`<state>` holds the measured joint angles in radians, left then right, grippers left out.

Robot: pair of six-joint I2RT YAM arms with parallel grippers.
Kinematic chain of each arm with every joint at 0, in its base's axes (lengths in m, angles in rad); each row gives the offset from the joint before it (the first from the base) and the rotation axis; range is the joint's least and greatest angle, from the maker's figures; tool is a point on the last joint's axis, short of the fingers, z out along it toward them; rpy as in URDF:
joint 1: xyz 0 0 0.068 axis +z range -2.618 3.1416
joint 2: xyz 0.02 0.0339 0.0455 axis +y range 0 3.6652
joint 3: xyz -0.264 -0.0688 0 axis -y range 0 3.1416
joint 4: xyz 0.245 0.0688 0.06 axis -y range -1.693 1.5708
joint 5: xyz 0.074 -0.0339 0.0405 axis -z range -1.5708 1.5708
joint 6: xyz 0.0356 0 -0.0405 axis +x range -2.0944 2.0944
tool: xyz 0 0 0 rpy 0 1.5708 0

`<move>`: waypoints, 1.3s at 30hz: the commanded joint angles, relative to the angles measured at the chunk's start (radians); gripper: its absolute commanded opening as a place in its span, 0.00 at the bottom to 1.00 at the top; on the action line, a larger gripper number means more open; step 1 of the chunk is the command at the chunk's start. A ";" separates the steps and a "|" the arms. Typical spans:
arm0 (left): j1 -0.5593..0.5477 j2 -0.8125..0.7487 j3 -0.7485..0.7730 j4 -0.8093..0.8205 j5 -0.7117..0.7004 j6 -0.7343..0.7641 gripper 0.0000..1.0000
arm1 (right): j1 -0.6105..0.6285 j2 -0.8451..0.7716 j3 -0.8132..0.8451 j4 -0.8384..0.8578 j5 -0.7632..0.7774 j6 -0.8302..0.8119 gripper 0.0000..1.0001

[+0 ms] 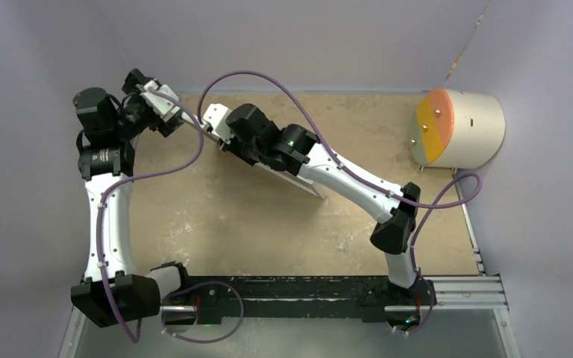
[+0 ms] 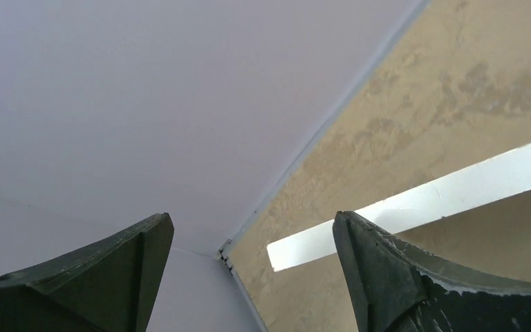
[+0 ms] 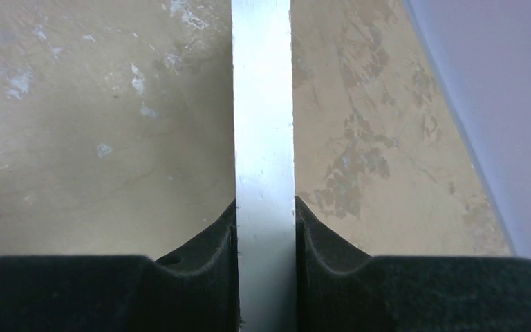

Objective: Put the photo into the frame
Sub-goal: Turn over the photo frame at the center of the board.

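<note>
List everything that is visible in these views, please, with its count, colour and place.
frame: one, silver-white edge, held on edge over the table's back middle
table: one, tan, under everything
drum: one, cream with an orange and green face, back right corner
rail: one, black and silver, near edge
cables: two, purple, looping along the arms
walls: lilac-grey, around the table
left arm: one, white and black, left side; jaws open, empty
right arm: one, white and black, right side; jaws shut on the frame

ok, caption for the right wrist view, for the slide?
Right arm's black fingers clamp the silver-white thin-rimmed picture frame, seen edge-on, with the mottled tan tabletop behind it.
</note>
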<state>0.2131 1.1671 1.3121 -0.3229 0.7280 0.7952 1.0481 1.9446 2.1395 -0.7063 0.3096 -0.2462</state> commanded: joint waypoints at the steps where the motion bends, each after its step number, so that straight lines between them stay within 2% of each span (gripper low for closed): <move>1: 0.040 0.011 0.049 0.068 0.053 -0.268 0.93 | -0.092 0.007 0.105 -0.022 -0.140 0.131 0.14; 8: 0.067 0.054 0.061 0.015 0.060 -0.346 0.94 | -0.302 0.015 0.083 -0.015 -0.357 0.315 0.13; 13: 0.077 0.115 0.101 -0.104 0.126 -0.308 0.95 | -0.458 0.044 0.107 -0.027 -0.491 0.392 0.13; 16: 0.077 0.151 0.119 -0.194 0.153 -0.244 0.96 | -0.551 0.051 0.065 -0.015 -0.558 0.436 0.12; 21: 0.078 0.226 0.148 -0.349 0.186 -0.135 0.97 | -0.689 0.046 -0.019 0.039 -0.637 0.494 0.11; 31: 0.078 0.304 0.157 -0.475 0.244 -0.044 0.98 | -0.831 0.104 0.114 -0.015 -0.688 0.540 0.06; 35: 0.078 0.338 0.172 -0.563 0.248 0.019 0.99 | -0.841 0.038 -0.058 0.066 -0.739 0.593 0.05; 39: 0.078 0.383 0.168 -0.600 0.205 0.021 0.99 | -0.841 -0.082 -0.400 0.264 -0.811 0.691 0.06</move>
<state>0.2813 1.5112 1.4490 -0.8494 0.9302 0.7689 0.1810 1.9476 2.0079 -0.5083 -0.3771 0.3515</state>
